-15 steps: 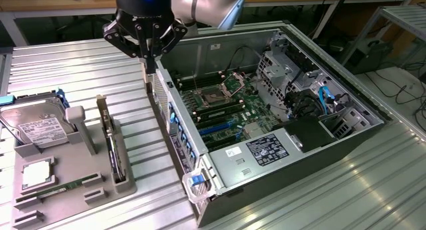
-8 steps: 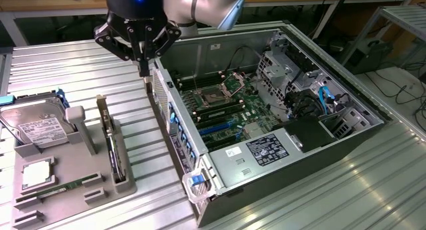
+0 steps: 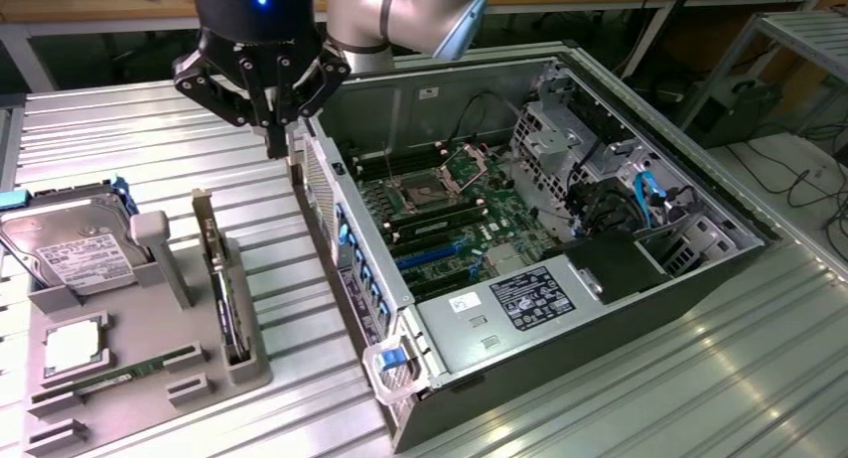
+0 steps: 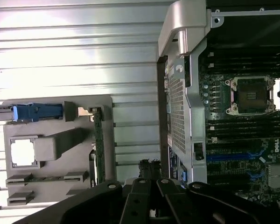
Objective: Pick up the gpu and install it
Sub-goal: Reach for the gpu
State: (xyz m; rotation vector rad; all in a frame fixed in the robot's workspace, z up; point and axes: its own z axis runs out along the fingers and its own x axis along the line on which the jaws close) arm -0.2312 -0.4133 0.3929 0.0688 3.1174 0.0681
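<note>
Hand (image 3: 276, 138) is clenched with the fingers pressed together and nothing between them. It hangs pointing straight down over the table (image 3: 159, 130), in the gap between the holder (image 3: 146, 329) and the rear wall of the case (image 3: 623, 110). The gpu (image 3: 220, 279) is not yet picked. It stands on its long edge in the holder's slot, on the side nearest the case. I judge that pose is there to give me the top edge for a pinch from above, and to keep the card in the upright attitude it needs for going into a slot. The hard drive (image 3: 73, 244) and RAM stick (image 3: 126, 371) sit in their own recesses further from the case, well apart from the hand. The case lies on its side with the panel off, so the motherboard (image 3: 451, 210) faces up and a vertical approach can reach it. In the wrist view the card shows as a thin green line beside the fingertips, not under them, so the hand is not lined up over it.
</note>
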